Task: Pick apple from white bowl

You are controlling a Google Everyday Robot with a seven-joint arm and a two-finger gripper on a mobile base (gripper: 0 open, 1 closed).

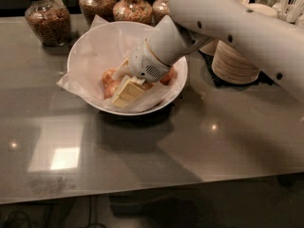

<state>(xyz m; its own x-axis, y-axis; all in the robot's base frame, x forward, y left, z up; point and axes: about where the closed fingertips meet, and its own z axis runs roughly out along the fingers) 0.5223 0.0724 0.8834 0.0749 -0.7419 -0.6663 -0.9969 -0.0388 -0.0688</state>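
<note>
Grey glossy counter (142, 165). Apples (109, 77) lie low in the white bowl (78, 56), on its crinkled paper (97, 44). Gripper (126, 91) is down inside the bowl among the apples; about half open; whether gripping anything, cannot tell. Arm (228, 18) enters from the bowl's right. Jars (47, 18) behind the bowl; paper bowls (235, 63) stacked to its right.

The arm (237, 27) is a thick white tube dotted with dark holes. Its gripper (126, 92), inside the white bowl (81, 51), is cream-coloured.
</note>
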